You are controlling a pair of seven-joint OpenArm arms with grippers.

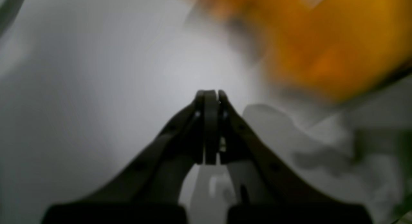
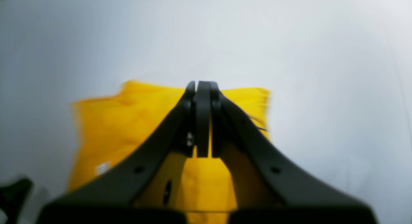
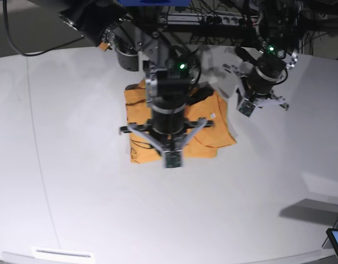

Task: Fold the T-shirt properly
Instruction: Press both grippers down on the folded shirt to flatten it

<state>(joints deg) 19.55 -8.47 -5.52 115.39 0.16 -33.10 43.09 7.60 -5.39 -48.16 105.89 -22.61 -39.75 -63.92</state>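
While the T-shirt [image 3: 210,118] lies folded on the desk [image 3: 75,181] | right claw [image 2: 202,85] closed empty above it | left claw [image 1: 210,93] closed empty, clear beside it.

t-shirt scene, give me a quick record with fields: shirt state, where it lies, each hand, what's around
shirt: orange-yellow T-shirt, folded into a compact, slightly uneven block
place: flat on the white table, far centre in the base view
tag: small white tag showing on the cloth
right hand: shut, empty, above the shirt
left hand: shut, empty, off to the shirt's side over bare table
other: cables and rig frame behind the table
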